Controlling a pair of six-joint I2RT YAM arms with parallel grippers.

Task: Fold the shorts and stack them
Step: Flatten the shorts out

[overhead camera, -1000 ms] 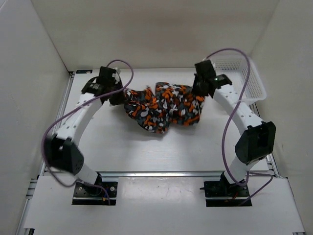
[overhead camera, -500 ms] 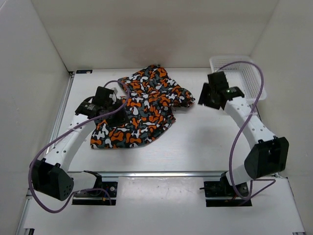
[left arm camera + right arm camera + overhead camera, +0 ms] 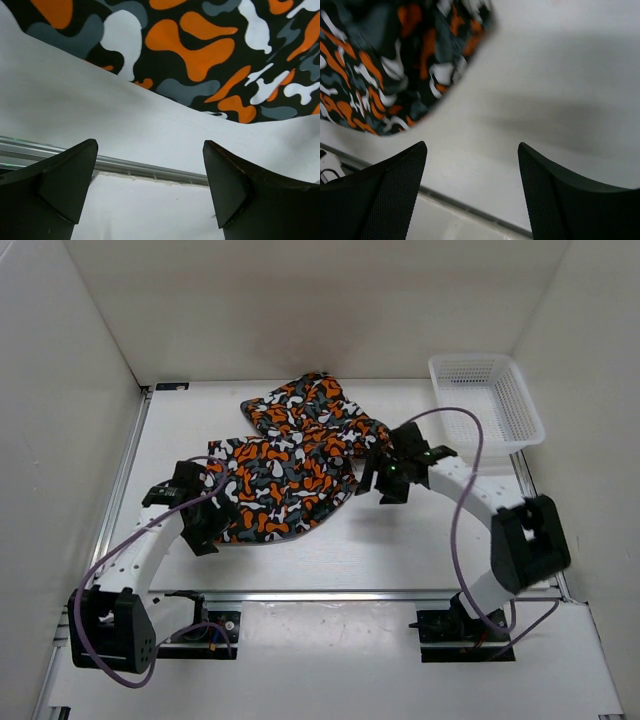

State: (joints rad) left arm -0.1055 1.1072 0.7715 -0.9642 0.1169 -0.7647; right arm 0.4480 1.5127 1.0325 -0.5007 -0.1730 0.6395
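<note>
White basket (image 3: 488, 398) on white table (image 3: 400, 540)

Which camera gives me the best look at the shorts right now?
Top external: the shorts show whole, spread on the table. The left wrist view shows only a sharp strip along one edge, and the right wrist view only a blurred corner.

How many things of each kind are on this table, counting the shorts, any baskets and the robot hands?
Camouflage shorts: 1, as far as the spread fabric shows
White basket: 1
Robot hands: 2, the left hand and the right hand, both open
Total: 4
</note>
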